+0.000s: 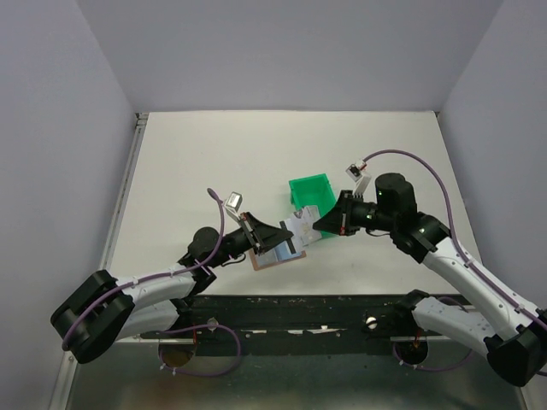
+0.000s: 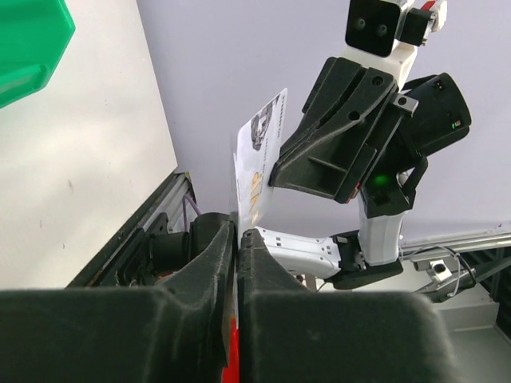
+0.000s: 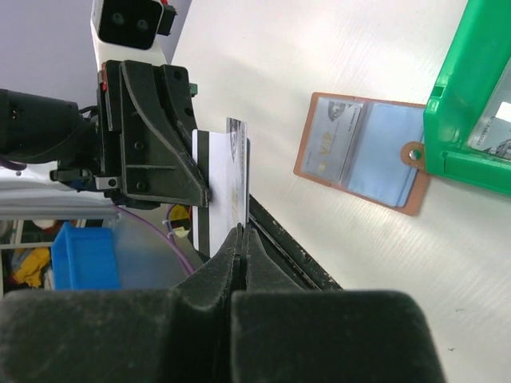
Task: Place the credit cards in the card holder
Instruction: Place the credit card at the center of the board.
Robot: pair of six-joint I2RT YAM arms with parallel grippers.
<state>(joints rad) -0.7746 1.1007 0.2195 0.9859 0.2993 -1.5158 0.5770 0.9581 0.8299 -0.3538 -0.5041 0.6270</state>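
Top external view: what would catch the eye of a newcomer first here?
The two arms meet over the middle of the table, where the left fingers and the right fingers each pinch a credit card, held up in the air between them. Near them the tan card holder lies open on the table with cards in its pockets. A bright green bin stands just beyond.

Robot arms: two, the left arm (image 1: pixel 154 290) and the right arm (image 1: pixel 474 275).
Grippers: two, the left gripper (image 2: pixel 237 239) and the right gripper (image 3: pixel 239 238).
Card holder (image 3: pixel 408 148): one, with two pockets showing.
Green bin (image 1: pixel 309 190): one.
Credit cards: four countable, namely two upright cards (image 3: pixel 227 171) between the grippers, one pocketed card (image 3: pixel 329 142) in the holder, and one binned card (image 3: pixel 495 120). Whether the second pocket or the bin holds further cards cannot be determined.
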